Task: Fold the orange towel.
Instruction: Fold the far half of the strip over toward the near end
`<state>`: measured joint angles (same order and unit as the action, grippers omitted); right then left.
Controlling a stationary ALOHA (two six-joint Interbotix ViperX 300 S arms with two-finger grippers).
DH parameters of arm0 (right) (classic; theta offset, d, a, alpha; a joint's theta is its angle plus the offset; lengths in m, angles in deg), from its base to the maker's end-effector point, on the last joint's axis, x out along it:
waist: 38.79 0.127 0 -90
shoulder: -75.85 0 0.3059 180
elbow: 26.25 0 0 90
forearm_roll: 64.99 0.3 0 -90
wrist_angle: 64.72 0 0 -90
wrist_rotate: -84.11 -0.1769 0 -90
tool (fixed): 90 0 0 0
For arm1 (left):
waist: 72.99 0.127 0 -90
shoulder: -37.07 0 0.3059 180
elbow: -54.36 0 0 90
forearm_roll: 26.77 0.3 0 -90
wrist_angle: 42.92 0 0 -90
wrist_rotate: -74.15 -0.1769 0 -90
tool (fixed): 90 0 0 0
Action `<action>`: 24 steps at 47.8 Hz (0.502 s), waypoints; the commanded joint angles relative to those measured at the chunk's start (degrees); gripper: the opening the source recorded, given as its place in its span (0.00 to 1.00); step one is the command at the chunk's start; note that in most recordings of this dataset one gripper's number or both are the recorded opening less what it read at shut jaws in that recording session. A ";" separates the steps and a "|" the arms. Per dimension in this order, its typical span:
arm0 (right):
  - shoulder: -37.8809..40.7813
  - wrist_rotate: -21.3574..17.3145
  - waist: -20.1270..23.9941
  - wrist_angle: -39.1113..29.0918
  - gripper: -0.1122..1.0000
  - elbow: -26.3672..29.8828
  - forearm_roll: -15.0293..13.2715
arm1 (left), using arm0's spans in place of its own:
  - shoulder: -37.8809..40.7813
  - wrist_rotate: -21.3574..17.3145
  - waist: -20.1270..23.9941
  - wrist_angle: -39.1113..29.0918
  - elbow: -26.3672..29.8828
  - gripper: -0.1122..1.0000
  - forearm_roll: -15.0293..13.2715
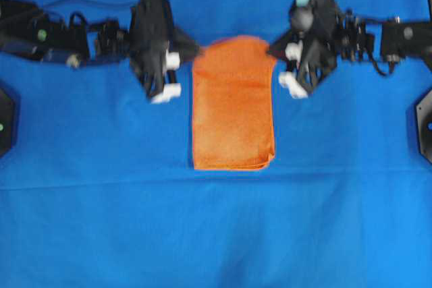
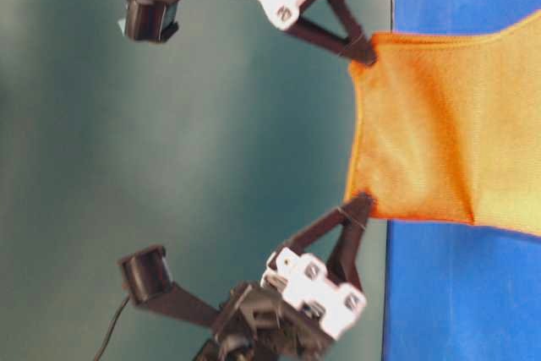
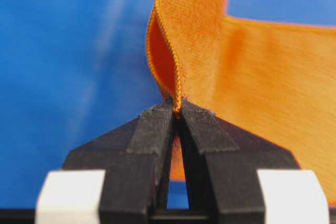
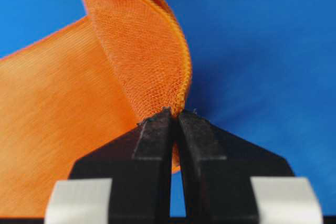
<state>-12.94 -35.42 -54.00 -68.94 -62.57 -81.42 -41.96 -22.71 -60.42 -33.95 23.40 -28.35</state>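
On the blue table cover (image 1: 101, 234), the near part of the orange towel (image 1: 233, 109) is seen lying flat, well back from the cover's near edge and about midway between its left and right edges. In the overhead view the towel appears as a tall, narrow strip with its near end squared off and layered at the hem.

Farther back, the strip is lifted off the cover. Its two far corners are held up, one by each gripper, and the cloth is stretched between them, as shown in the table-level view. The left gripper (image 3: 177, 109) is clenched on the towel's left far corner; the stitched hem is pinched between the black fingertips (image 3: 155, 124), and the cloth curls upward from the pinch. The right gripper (image 4: 175, 113) is likewise clamped on the right far corner, where the hem is folded over in a loop above the tips.

Beyond the towel, the black arms are seen reaching in from the left and right edges of the cover.
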 commanded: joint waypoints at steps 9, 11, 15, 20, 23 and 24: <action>-1.76 -3.78 9.14 -2.81 0.12 -1.41 0.44 | -2.11 3.16 -9.84 -0.09 -2.11 0.12 0.00; -1.58 -4.39 10.72 -2.81 0.12 -1.93 0.44 | -2.02 4.04 -11.07 -0.09 -2.37 0.12 0.00; -1.05 -5.36 12.83 -2.81 0.12 -2.46 0.44 | -1.49 5.89 -13.36 -0.09 -2.64 0.12 0.00; -0.18 -7.03 15.21 -2.72 0.12 -3.08 0.44 | 0.09 8.26 -15.91 0.00 -2.90 0.12 0.00; 0.53 -7.73 16.00 -2.64 0.12 -3.25 0.44 | 1.32 9.40 -17.14 0.26 -2.99 0.12 0.00; 0.79 -7.73 16.26 -2.55 0.12 -3.34 0.53 | 1.85 9.67 -17.49 0.26 -2.90 0.12 0.00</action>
<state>-12.24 -42.98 -38.53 -71.40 -65.91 -81.07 -40.47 -13.66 -76.42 -33.51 20.23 -28.35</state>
